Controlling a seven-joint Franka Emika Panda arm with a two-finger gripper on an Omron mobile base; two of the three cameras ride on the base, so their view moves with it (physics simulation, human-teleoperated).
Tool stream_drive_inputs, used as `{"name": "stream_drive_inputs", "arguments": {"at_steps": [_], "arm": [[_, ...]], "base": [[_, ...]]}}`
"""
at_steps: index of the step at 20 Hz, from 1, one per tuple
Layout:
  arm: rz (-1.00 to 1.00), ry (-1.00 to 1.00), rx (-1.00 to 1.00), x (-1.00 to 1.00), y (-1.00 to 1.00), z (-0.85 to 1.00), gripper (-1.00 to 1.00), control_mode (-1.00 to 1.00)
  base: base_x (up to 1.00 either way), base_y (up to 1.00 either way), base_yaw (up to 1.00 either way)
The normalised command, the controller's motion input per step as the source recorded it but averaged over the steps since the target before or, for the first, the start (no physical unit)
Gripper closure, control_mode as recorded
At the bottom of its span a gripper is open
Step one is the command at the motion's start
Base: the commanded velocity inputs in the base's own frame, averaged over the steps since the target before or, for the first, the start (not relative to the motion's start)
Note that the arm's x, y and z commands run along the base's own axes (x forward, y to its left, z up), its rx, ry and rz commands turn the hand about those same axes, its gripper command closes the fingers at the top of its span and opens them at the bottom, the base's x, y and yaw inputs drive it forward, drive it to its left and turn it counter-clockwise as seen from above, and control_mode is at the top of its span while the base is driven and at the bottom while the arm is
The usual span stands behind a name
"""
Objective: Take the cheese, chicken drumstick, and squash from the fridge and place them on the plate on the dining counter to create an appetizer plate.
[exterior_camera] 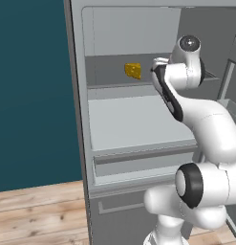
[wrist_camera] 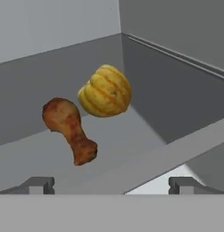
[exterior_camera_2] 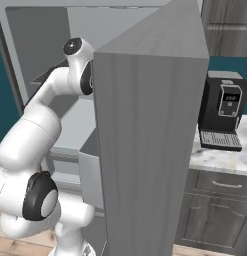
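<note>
Hand view: spread, empty pincer [wrist_camera: 111,185] faces the fridge [exterior_camera: 134,122] shelf, where chicken drumstick [wrist_camera: 68,128] lies just beside squash [wrist_camera: 105,91].

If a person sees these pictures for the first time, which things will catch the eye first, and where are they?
In the hand view, the squash and the chicken drumstick lie side by side on a grey shelf of the fridge, ahead of the open gripper. From the left base view, the bright yellow cheese stands out on an upper shelf, left of the white arm. From the right, the open fridge door hides most of the inside, and a black coffee machine stands on the counter.
</note>
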Motion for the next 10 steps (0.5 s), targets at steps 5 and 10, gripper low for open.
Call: {"name": "stream_drive_inputs", "arguments": {"at_steps": [5, 10], "arm": [[-0.03, 0.00, 0.11, 0.21, -0.03, 0.06, -1.00, -1.00], [0.00, -0.02, 0.05, 0.25, -0.12, 0.02, -1.00, -1.00]], "base": [[0.00, 0.00, 0.00], [0.00, 0.00, 0.00]]}}
